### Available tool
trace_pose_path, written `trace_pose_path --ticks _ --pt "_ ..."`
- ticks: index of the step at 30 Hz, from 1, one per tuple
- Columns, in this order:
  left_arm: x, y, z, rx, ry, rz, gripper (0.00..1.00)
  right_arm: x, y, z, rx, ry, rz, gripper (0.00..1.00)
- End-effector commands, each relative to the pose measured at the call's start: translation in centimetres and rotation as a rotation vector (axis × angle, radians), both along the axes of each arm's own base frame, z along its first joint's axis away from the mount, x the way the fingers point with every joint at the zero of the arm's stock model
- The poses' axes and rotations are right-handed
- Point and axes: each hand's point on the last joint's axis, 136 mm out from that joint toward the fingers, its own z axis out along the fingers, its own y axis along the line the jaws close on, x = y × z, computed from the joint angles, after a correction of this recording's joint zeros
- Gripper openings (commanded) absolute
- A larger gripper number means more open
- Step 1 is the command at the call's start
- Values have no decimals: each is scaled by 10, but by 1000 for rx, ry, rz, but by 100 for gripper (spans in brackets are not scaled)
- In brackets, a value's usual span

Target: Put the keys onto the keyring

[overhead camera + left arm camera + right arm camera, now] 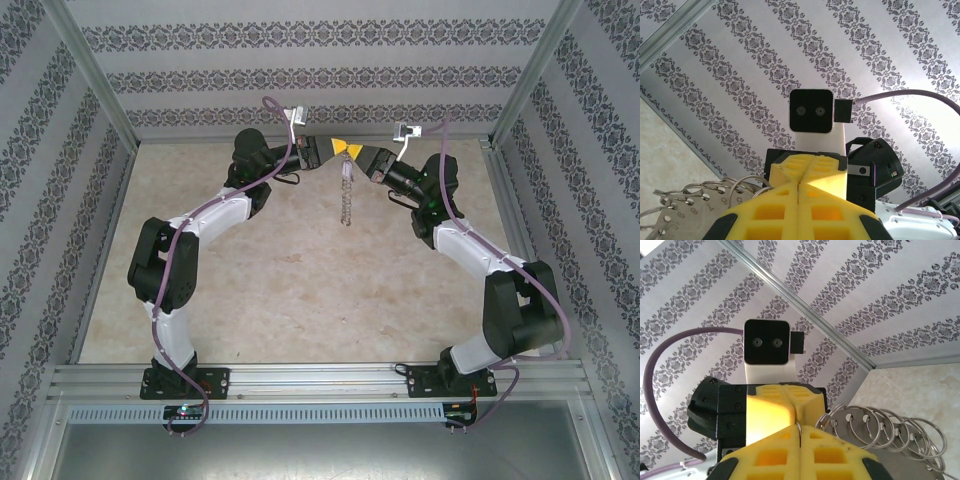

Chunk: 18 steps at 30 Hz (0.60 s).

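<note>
High over the far middle of the table, my left gripper (336,148) and right gripper (357,151) meet tip to tip. The keyring (345,195), a bunch of thin grey wire loops, hangs down from where they meet. In the right wrist view my right gripper (799,432) is shut on one thin loop, and the rest of the keyring (890,432) fans out to the right. A grey flat plate (852,416) with punched holes carries those loops. My left gripper (799,189) is shut too, its pads pressed together, with the keyring (715,192) just left of it.
Patterned walls (300,70) and metal frame posts (95,85) enclose the beige table (300,290) on three sides. A metal rail (320,378) runs along the near edge where both arm bases are bolted.
</note>
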Motion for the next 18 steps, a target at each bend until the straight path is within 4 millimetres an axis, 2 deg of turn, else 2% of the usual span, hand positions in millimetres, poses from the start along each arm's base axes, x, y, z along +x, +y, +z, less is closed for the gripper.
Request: trace_pose_path --ticks 1,5,8,15,18 --pt "-7 -5 8 -8 -61 -20 0 -6 2 19 -4 -74 40 0" --pt "1 12 0 74 -74 39 31 -6 -9 16 -42 -65 58 0" --pt "2 25 -8 166 -91 71 43 -14 -6 13 -88 -61 153 0" --pt "-13 22 -19 275 -104 -54 46 -29 7 -7 -164 5 368 0" --pt "-17 21 -21 279 -105 -76 40 -30 8 -14 -174 22 393 0"
